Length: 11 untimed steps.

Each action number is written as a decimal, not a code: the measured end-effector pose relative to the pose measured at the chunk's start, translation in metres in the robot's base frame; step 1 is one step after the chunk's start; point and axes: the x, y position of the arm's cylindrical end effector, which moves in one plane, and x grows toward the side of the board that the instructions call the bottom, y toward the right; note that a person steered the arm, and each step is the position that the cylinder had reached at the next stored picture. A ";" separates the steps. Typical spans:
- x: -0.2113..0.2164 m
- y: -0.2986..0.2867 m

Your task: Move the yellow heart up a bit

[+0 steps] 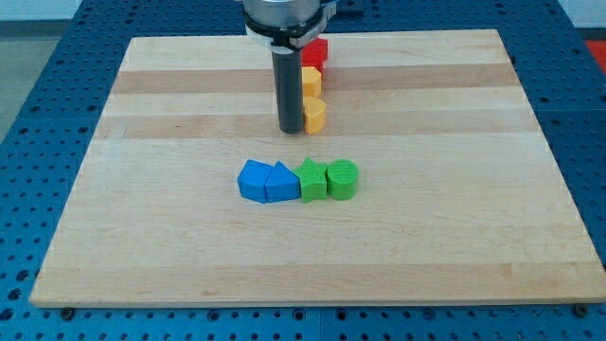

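Note:
A yellow block, likely the yellow heart though partly hidden, sits near the board's top centre. My tip stands just left of it, touching or nearly touching its left side. A second yellow block lies above it, partly hidden by the rod. A red block lies above that, at the board's top edge.
A row of blocks lies at the board's centre: a blue block, a blue block, a green star-like block and a green round block, all touching. The wooden board lies on a blue perforated table.

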 end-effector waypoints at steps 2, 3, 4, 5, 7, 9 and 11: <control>0.011 0.015; 0.011 0.022; 0.011 0.022; 0.011 0.027; 0.006 0.046; -0.012 0.046; -0.016 0.046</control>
